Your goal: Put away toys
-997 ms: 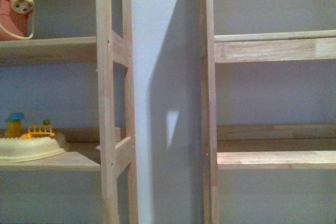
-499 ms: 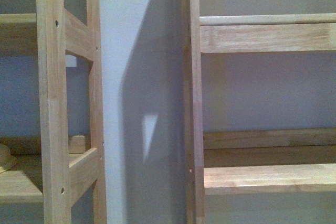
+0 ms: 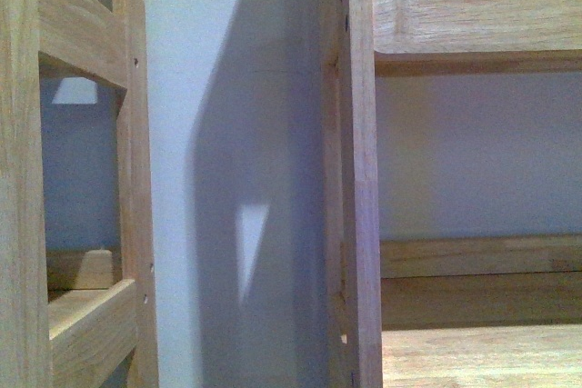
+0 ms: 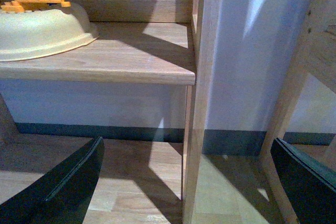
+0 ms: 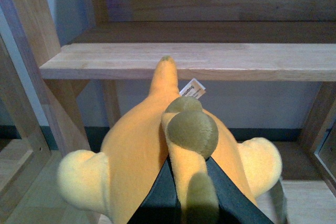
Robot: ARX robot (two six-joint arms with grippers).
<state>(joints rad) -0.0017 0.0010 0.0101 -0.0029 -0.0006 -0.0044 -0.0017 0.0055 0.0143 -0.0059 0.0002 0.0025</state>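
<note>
Near: right tool [image 5: 188, 192], black fingers clamped on the soft orange-yellow plush animal [image 5: 142, 150]; small pale tag [image 5: 192, 88] at its far end. Plush sits in front of a light wooden shelf board [image 5: 252, 66]. Left tool [image 4: 186, 153]: fingers spread wide. Beyond it, a cream dome-shaped toy [image 4: 42, 30] rests on another wooden shelf [image 4: 131, 56].

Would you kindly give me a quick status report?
Left pincer open, empty. Right pincer shut on plush toy, facing wooden shelf. No obstruction visible.
</note>
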